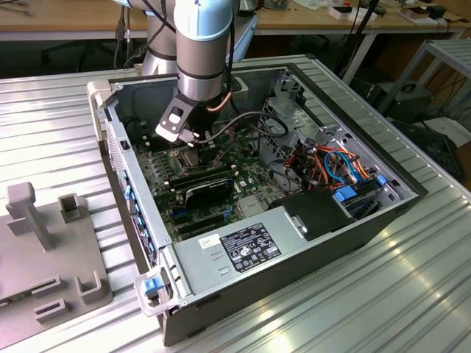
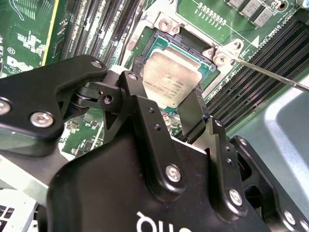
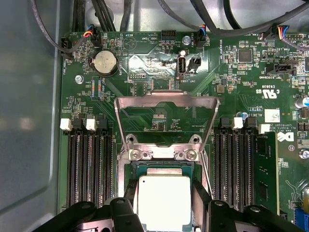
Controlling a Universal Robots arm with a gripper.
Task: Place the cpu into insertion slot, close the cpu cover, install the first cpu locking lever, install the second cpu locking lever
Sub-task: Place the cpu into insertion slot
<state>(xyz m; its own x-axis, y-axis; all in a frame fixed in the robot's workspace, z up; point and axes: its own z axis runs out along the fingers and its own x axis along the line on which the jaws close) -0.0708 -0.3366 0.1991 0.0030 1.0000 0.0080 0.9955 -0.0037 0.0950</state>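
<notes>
On the bench (image 1: 59, 110), inside the open computer case (image 1: 294, 290), the gripper (image 1: 188, 140) is hanging at about 10 o'clock from the case's middle in the exterior view. The cover (image 3: 166, 100) is standing swung open, clear of the socket (image 3: 164, 168), and the jaws are gripping the chip (image 3: 163, 203) by two opposite edges right over it. Placing looks to be in hand; seating is calling for a level, square chip.
</notes>
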